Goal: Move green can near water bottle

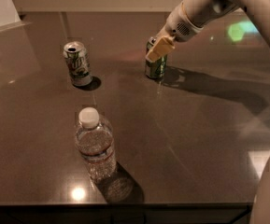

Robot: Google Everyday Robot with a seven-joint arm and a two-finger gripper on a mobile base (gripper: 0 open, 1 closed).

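The dark green can [155, 68] stands upright on the dark table [190, 125], at the back right of centre. My gripper [159, 49] reaches in from the upper right and sits at the can's top, covering its rim. The water bottle [95, 144] stands upright near the front left of centre; it is clear, with a white cap and a thin red-banded label. The can and the bottle are far apart.
A white-silver can with green and red print [77, 63] stands at the back left, open on top. My white arm [228, 3] crosses the upper right corner. The table's front edge [125, 203] runs just below the bottle.
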